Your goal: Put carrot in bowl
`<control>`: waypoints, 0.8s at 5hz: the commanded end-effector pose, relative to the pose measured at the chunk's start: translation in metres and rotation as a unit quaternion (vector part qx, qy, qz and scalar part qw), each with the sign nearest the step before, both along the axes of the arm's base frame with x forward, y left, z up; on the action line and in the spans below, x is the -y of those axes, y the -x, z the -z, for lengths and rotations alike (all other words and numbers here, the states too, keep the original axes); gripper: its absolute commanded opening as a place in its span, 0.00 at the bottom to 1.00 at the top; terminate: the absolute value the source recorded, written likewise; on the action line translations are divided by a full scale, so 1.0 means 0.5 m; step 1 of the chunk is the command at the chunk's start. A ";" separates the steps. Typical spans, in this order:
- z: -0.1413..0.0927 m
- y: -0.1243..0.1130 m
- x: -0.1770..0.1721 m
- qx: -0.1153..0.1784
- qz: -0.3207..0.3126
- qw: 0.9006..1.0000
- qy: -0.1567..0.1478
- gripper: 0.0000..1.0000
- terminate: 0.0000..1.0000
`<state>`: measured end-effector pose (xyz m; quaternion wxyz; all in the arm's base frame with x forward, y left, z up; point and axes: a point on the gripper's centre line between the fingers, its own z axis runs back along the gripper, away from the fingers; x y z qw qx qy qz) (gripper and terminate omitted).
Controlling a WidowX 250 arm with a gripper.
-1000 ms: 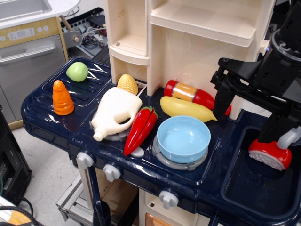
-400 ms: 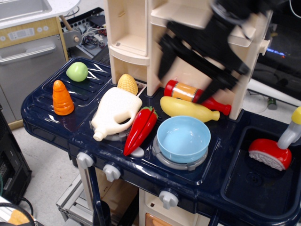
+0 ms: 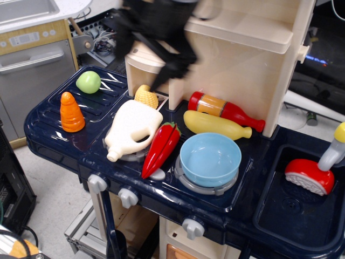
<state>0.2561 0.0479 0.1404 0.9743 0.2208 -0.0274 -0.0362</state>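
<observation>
gripper blurred, high above the stove's back, can't tell how far open; nothing visibly held. carrot stands upright, tip up, far left of the counter, down-left of the tool. open room around it, green ball behind. bowl well right, past jug and chili.

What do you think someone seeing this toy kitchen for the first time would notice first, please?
Probably the blurred black pincer sweeping across the top, above the yellow corn cob. Next, the light blue bowl, empty on the right burner, beside the long red chili pepper and the cream jug lying on the left burner. The orange carrot stands upright and alone at the far left of the counter.
</observation>
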 end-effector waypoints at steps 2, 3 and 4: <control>0.044 0.006 -0.150 0.030 0.054 0.998 0.031 1.00 0.00; 0.065 -0.005 -0.182 0.028 0.070 0.996 0.047 1.00 0.00; 0.088 -0.007 -0.200 0.027 0.080 0.994 0.064 1.00 0.00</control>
